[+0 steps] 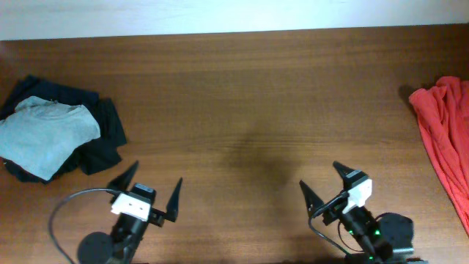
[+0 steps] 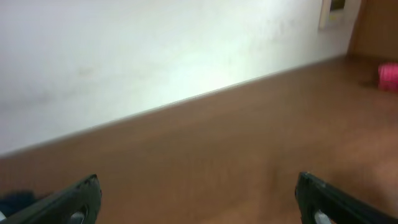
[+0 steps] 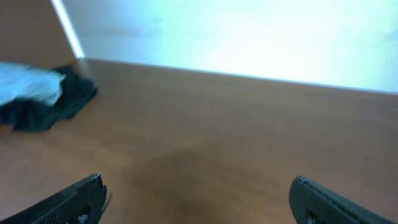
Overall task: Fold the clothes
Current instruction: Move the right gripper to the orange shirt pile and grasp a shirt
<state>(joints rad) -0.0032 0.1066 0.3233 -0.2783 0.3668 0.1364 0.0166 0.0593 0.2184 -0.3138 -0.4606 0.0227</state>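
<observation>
The orange-red T-shirt (image 1: 445, 139) lies crumpled at the table's far right edge, partly cut off by the frame; its lettering and tag do not show. A blurred bit of it shows in the left wrist view (image 2: 388, 76). My left gripper (image 1: 155, 186) is open and empty near the front left of the table. My right gripper (image 1: 321, 177) is open and empty near the front right, well left of the T-shirt. Both wrist views show spread fingers (image 2: 196, 193) (image 3: 196, 194) over bare wood.
A pale grey-blue folded tee (image 1: 45, 133) lies on dark navy garments (image 1: 102, 139) at the left of the wooden table (image 1: 242, 110); they also show in the right wrist view (image 3: 37, 99). A white wall borders the table's far edge.
</observation>
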